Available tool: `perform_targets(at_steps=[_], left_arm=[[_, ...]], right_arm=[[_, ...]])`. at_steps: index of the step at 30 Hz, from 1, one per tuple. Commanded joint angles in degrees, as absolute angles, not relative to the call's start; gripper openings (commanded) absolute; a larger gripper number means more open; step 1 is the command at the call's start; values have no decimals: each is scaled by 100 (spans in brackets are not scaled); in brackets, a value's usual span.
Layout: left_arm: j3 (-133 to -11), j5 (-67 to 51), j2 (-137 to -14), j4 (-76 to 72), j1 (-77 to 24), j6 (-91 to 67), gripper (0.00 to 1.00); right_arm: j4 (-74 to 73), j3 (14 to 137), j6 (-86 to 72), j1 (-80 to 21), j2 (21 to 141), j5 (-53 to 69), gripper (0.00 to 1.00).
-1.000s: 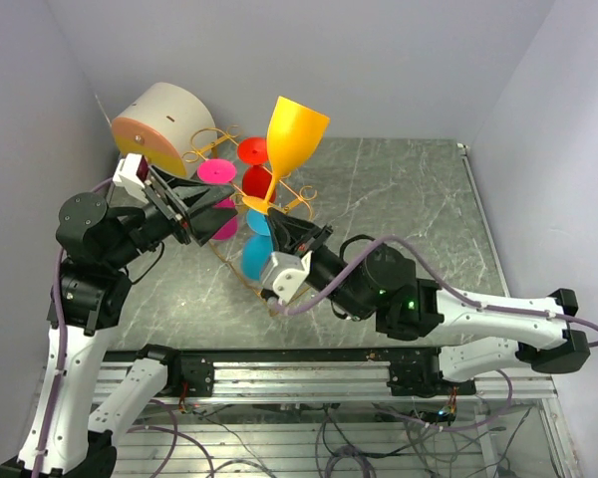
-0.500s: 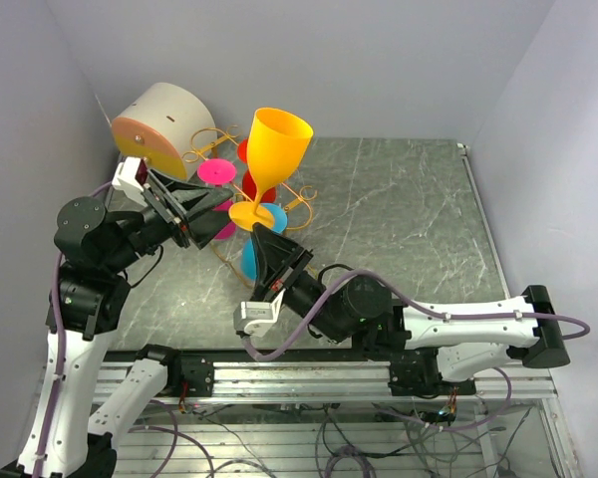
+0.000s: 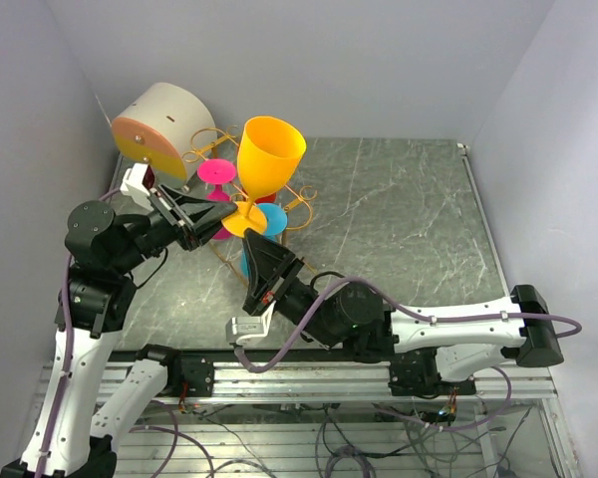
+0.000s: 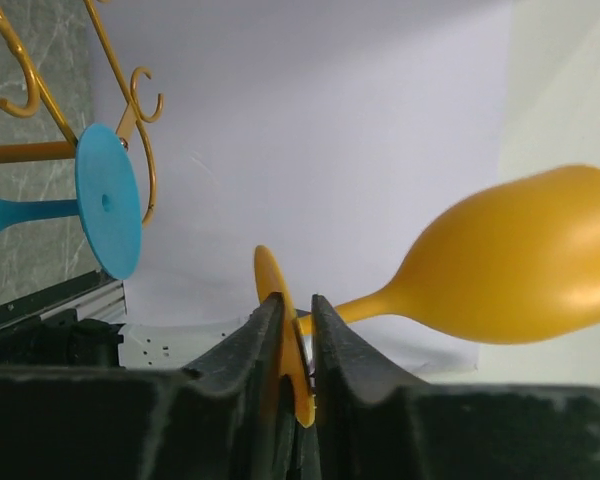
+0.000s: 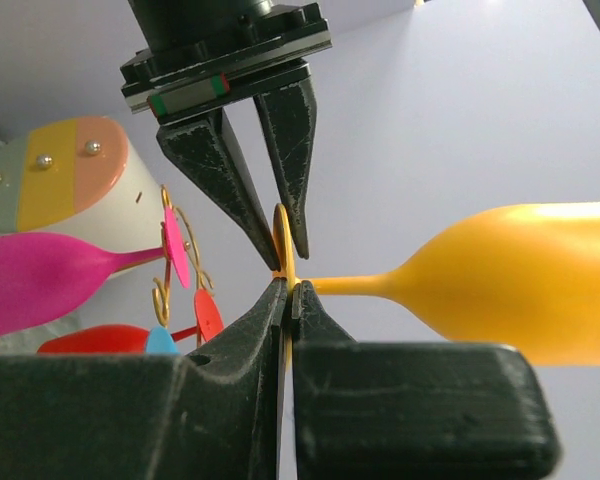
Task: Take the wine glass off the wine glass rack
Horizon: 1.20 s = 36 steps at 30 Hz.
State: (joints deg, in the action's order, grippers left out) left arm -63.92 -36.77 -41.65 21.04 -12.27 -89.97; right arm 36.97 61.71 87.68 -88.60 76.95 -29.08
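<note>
The yellow wine glass (image 3: 271,154) is off the gold wire wine glass rack (image 3: 301,195) and hangs in the air above it, bowl up and away from me. My right gripper (image 3: 253,242) is shut on the lower edge of its round foot (image 5: 284,250). My left gripper (image 3: 221,220) comes in from the left, its jaws closing on the opposite edge of the same foot (image 4: 280,320). In the right wrist view the left gripper's fingers (image 5: 230,190) stand just above my right gripper (image 5: 288,286), with the stem and bowl (image 5: 520,280) stretching right. The left wrist view shows my left gripper (image 4: 291,300) and the bowl (image 4: 510,265).
Other glasses still hang on the rack: a pink one (image 3: 217,171), a blue one (image 3: 271,219) and a red one (image 5: 100,338). A round cream-and-orange drum (image 3: 159,119) sits at the back left, close behind the rack. Grey walls close in left and behind.
My right arm has carried the yellow glass left and lower, toward the left arm. The left gripper, open before, is closing on the glass's foot.
</note>
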Motion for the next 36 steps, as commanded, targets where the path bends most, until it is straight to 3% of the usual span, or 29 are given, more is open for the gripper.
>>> perform_targets(at_steps=[1,4,7,14,15,18,23,30,36], left_arm=[[-6324,-4041,-4077,1645,-1257,-9131,21],[-6232,-4029,-4033,1455,-1257,-9133,9],[-6049,-3954,-3954,1147,-1257,-9218,7],[-5637,-3736,-3885,421,-1257,-9272,7],[-5562,-3694,-3881,255,-1257,-9299,7],[-5358,-3640,-3930,-294,-1257,-9324,7],[-5384,-3488,-4027,-231,-1257,-8552,7],[-5889,-3013,-4006,923,-1254,-7109,7],[-6282,-2479,-3806,1750,-1256,-6395,7]], right_arm=[[4202,6099,8985,-8931,7744,-2918,0],[4424,5935,8956,-8953,7624,-3058,0],[4617,5772,8815,-9009,7398,-3277,3],[4941,5143,8545,-9706,6624,-4660,50],[4924,5095,8494,-9835,6521,-4975,52],[4516,5100,8059,-10213,6279,-6010,55],[2017,5626,5549,-10252,6031,-6978,55],[150,6821,3340,-9893,5541,-6812,57],[-1557,8086,2099,-8349,6083,-5902,53]])
